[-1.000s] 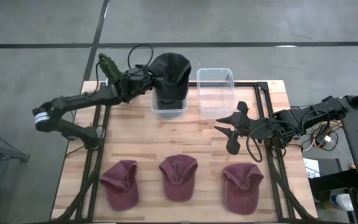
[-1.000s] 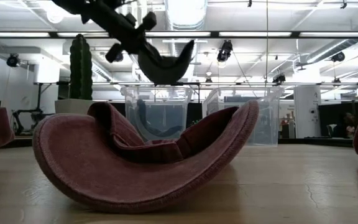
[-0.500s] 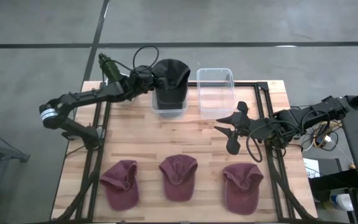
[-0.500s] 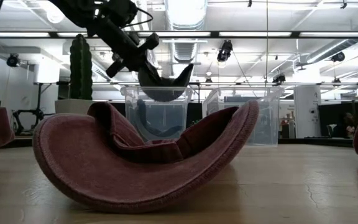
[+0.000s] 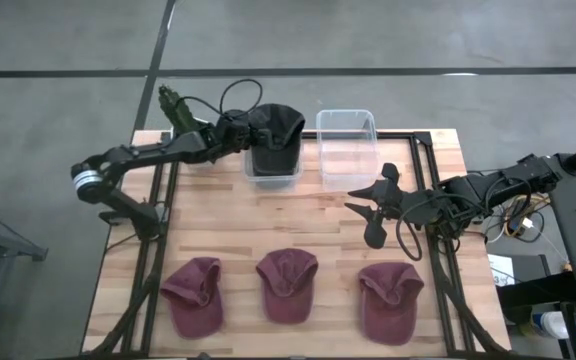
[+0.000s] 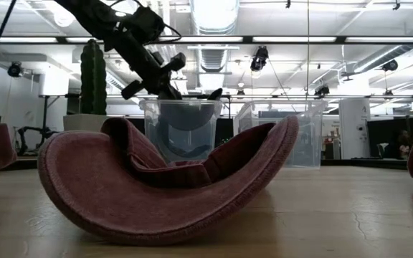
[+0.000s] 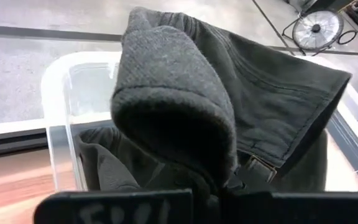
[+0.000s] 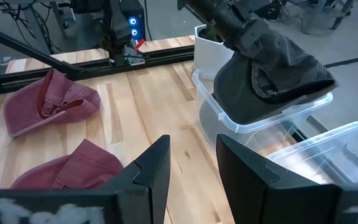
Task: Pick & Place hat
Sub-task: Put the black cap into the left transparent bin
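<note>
- On the floor of grey concrete stands the desk (image 5: 298, 215), a top of pale wood planks on a dark frame, the largest thing in the high view.
- Behind it, in the low view, the room shows ceiling strip lights, pipes, and a tall green cactus (image 6: 92, 77) at the left.
- At the desk's far edge, two clear bins stand side by side: the left bin (image 5: 272, 172) and the right bin (image 5: 346, 150), which holds nothing.
- Over the left bin, the dark hat (image 5: 273, 128) is a grey-black cap of ribbed cloth with stitched seams and a small strap buckle at the back; it hangs partly inside the bin, its crown above the rim. Another dark cloth lies beneath it in the bin.
- Along the near edge lie three red hats in a row, upside down: the left red hat (image 5: 194, 295), the middle red hat (image 5: 288, 284) and the right red hat (image 5: 389, 300), set apart from one another.
- The left arm reaches from the desk's left side to the left bin; the left tool (image 5: 242, 133) is clenched on the dark hat's edge.
- The right arm waits over the desk's right part; the right tool (image 5: 376, 206) is released, its fingers (image 8: 148, 163) spread, near the right bin and touching nothing.
</note>
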`<state>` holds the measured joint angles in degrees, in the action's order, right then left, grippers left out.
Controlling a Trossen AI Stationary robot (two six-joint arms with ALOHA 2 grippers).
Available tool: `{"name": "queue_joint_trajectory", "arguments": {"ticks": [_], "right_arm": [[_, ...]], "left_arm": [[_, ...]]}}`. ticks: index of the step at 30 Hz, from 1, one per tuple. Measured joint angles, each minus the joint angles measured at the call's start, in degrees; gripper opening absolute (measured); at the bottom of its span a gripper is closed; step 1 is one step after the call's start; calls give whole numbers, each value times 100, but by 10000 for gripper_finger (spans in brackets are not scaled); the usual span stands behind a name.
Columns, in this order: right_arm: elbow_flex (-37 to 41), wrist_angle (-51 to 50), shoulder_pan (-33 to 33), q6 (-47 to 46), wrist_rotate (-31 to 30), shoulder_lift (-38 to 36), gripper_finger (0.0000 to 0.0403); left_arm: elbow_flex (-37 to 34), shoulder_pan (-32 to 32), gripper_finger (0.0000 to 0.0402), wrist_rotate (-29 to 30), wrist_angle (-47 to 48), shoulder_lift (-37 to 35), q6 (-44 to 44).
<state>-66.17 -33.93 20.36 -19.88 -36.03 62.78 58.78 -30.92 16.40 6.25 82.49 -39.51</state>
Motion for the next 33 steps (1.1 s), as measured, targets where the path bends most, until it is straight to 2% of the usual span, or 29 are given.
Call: {"name": "queue_joint_trajectory", "arguments": {"ticks": [20, 33], "right_arm": [[0, 0, 0, -112, 0, 0, 123], [0, 0, 0, -112, 0, 0, 123]], "left_arm": [[0, 0, 24, -42, 283, 106, 18], [0, 3, 27, -378, 281, 102, -8]]}}
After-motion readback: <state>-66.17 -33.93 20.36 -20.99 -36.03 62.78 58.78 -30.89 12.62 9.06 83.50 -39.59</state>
